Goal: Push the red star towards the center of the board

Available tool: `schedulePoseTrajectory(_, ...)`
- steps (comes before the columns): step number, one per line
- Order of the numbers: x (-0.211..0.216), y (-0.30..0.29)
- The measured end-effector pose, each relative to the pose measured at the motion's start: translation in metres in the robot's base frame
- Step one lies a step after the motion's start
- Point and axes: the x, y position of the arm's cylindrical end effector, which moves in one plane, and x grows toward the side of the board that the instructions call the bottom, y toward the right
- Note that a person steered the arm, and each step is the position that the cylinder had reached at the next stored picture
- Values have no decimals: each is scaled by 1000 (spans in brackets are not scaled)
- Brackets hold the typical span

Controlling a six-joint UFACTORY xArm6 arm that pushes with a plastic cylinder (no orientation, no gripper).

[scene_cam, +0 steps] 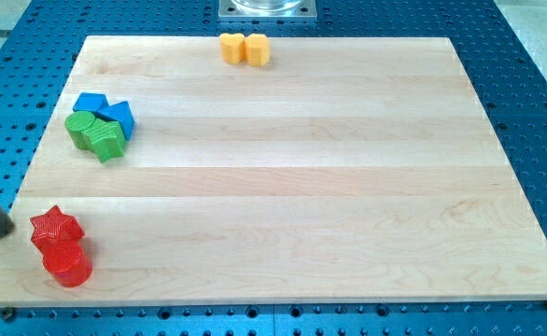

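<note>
The red star (pixel 56 227) lies near the board's bottom-left corner. A red cylinder (pixel 67 264) touches it just below. My tip (pixel 8 231) is at the view's left edge, just left of the red star, with a small gap between them. The rod runs up and left out of view.
A wooden board (pixel 283 177) lies on a blue perforated table. Two blue blocks (pixel 105 110) and two green blocks (pixel 96 133) cluster at the upper left. Two yellow blocks (pixel 245 49) sit at the top edge. A metal base (pixel 267 8) stands above the board.
</note>
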Motion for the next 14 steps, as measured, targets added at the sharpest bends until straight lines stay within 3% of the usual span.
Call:
schedulePoseTrajectory(1, 29, 17)
schedulePoseTrajectory(3, 25, 63)
schedulePoseTrajectory(6, -76, 240)
schedulePoseTrajectory(7, -89, 264)
schedulePoseTrajectory(11, -44, 269)
schedulePoseTrajectory(14, -43, 326)
